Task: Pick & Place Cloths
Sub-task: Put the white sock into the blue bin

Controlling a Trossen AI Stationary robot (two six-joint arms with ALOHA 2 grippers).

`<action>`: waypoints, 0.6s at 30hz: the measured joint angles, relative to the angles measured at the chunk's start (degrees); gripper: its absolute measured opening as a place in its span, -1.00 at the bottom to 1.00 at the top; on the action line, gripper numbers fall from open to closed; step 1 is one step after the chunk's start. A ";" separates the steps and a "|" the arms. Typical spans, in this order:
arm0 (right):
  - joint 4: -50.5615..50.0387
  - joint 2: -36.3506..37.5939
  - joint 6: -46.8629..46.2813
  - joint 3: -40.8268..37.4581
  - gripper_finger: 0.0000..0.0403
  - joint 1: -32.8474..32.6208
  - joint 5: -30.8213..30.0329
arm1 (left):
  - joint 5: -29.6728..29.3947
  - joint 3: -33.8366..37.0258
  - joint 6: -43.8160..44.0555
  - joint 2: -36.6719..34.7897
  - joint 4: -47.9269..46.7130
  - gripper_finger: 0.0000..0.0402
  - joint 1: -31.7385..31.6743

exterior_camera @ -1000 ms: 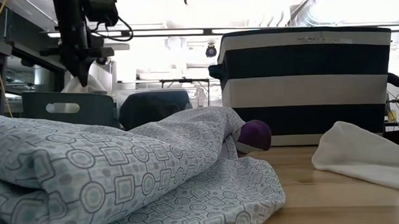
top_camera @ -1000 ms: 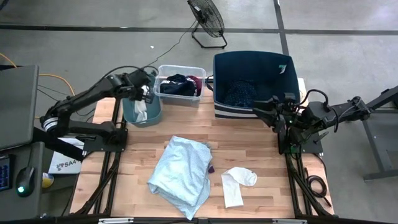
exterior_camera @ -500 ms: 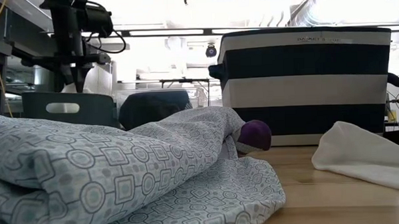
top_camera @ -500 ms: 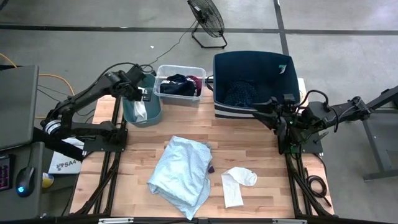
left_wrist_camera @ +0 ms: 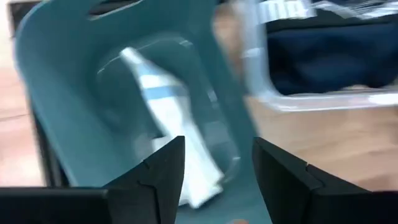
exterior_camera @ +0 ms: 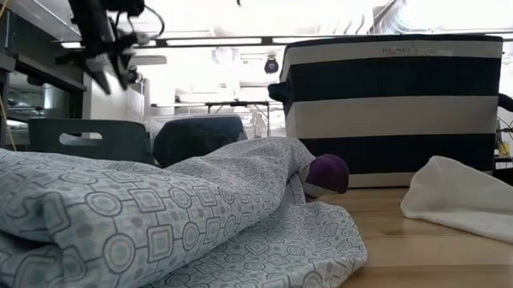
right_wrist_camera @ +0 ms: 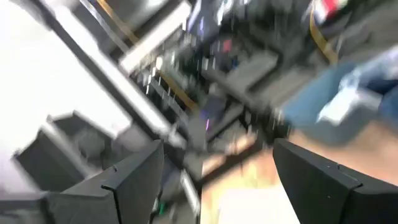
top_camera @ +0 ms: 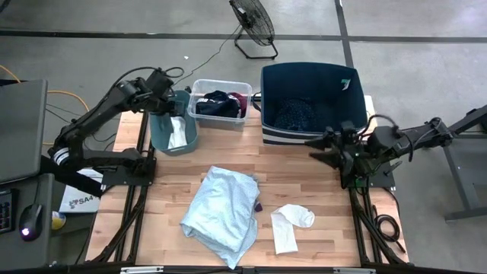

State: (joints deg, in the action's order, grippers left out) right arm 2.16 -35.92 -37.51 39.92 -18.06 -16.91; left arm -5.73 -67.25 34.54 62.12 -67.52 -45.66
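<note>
Two dark, jointed arms with looping black cables, each ending in two flat black fingers [left_wrist_camera: 165, 180].

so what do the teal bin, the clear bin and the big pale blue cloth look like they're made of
Teal bin: rigid, opaque plastic, judging by its smooth moulded walls and cut-out handle.
Clear bin: see-through plastic; the dark clothes inside show through.
Pale-blue cloth: soft woven fabric, probably cotton-like, matte, crumpled in folds, printed with a geometric pattern.

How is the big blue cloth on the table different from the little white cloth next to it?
The large pale-blue patterned cloth is far bigger than the small white cloth. The blue one carries a printed pattern of circles and squares; the white one looks plain. The blue one is piled in thick, bunched folds, while the white one lies flatter. Both are soft fabric, lying loose on the wooden table, not in any bin.
</note>
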 joint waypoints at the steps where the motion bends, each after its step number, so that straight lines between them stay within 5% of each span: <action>1: -1.92 -0.02 -1.28 0.00 0.46 -0.48 1.17 | 0.47 -0.56 0.11 -0.45 0.44 -0.11 1.11; 8: -12.11 -3.94 -7.64 0.00 0.46 -6.48 5.95 | 0.15 -1.48 2.47 -4.59 4.47 -0.24 11.98; 18: -19.69 -18.35 -2.87 0.00 0.46 -15.05 8.33 | -6.30 -1.52 8.09 -5.31 11.49 -0.37 30.57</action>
State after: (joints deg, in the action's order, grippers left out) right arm -17.53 -54.27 -40.38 39.92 -33.10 -8.58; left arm -12.03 -68.77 42.63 56.81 -56.02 -15.09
